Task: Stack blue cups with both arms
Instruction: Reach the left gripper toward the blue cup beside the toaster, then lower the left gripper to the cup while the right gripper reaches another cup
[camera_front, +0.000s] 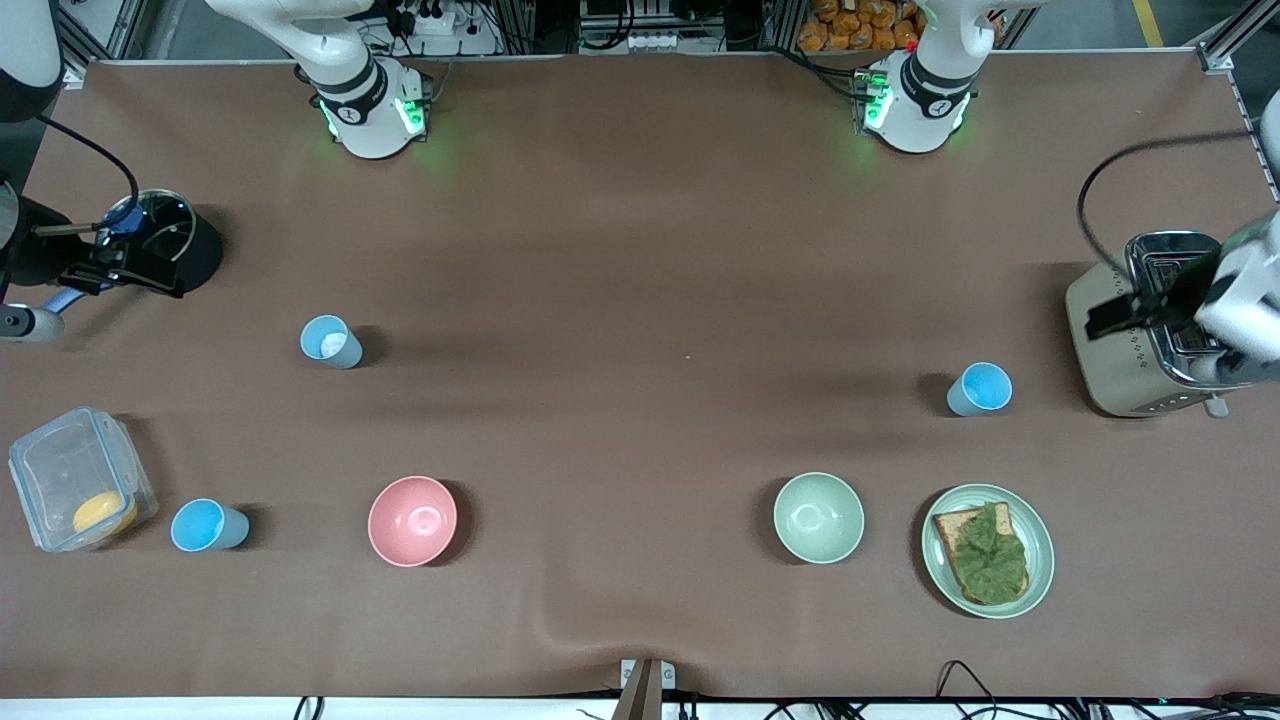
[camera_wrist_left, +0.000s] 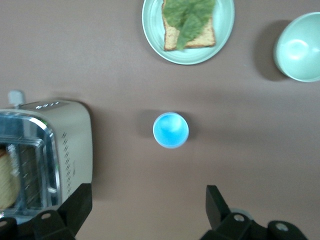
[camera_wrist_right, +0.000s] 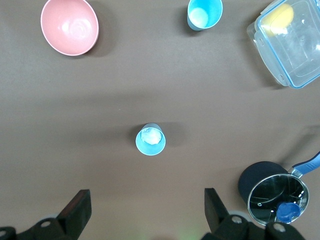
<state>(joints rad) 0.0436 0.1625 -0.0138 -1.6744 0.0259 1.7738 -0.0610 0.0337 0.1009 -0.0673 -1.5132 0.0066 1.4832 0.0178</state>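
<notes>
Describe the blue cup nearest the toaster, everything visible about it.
The blue cup is a small, tapered, handleless tumbler that looks like plastic, grey-blue outside and brighter blue inside. It stands upright, mouth up, and looks empty in the left wrist view. It sits alone on the brown table toward the left arm's end, beside the toaster and farther from the front camera than the plate with toast. Nothing touches it. The left claw is open above the table near the cup.
</notes>
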